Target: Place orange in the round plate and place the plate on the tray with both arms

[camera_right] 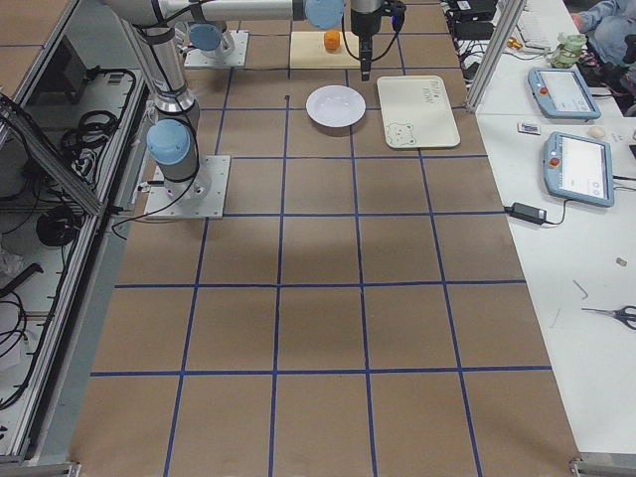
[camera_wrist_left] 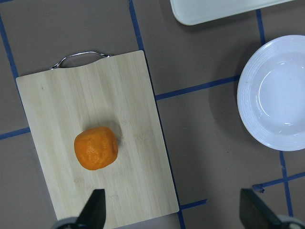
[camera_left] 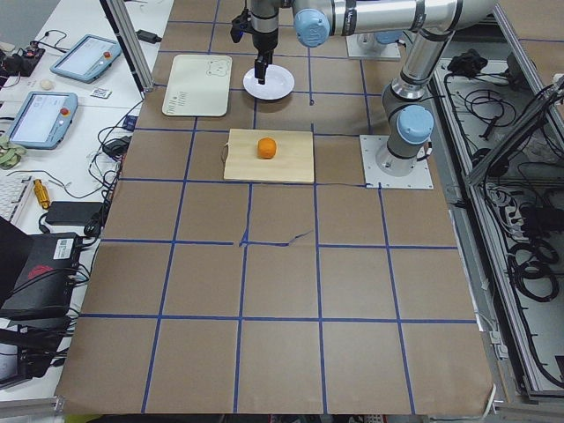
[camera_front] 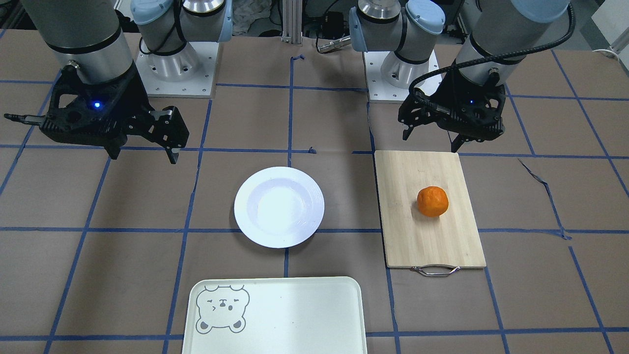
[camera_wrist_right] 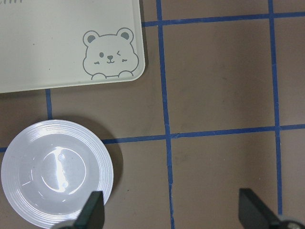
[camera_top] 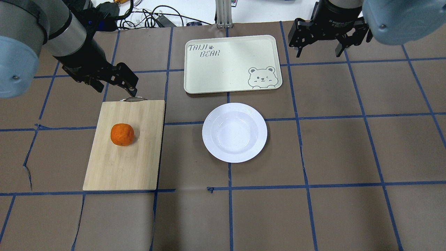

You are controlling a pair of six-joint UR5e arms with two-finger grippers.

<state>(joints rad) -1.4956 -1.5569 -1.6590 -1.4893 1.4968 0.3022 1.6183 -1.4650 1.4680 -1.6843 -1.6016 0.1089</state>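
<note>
The orange (camera_front: 432,201) (camera_top: 122,134) (camera_wrist_left: 96,148) rests near the middle of a bamboo cutting board (camera_top: 122,167). An empty white round plate (camera_top: 210,129) (camera_front: 244,209) lies at the table's centre. The pale tray (camera_top: 226,66) (camera_front: 295,314) with the bear face lies beyond the plate, on the side away from the robot's base. My left gripper (camera_top: 115,89) (camera_front: 431,140) hovers open over the gap between the board and the plate, holding nothing. My right gripper (camera_top: 318,54) (camera_front: 143,155) hangs open above bare table to the right of the tray, apart from the plate.
The cutting board's metal handle (camera_top: 133,99) points away from the robot's base. Brown table covering with blue tape lines (camera_top: 299,146) surrounds the objects. Tablets and cables (camera_right: 571,119) lie on a side bench beyond the table edge.
</note>
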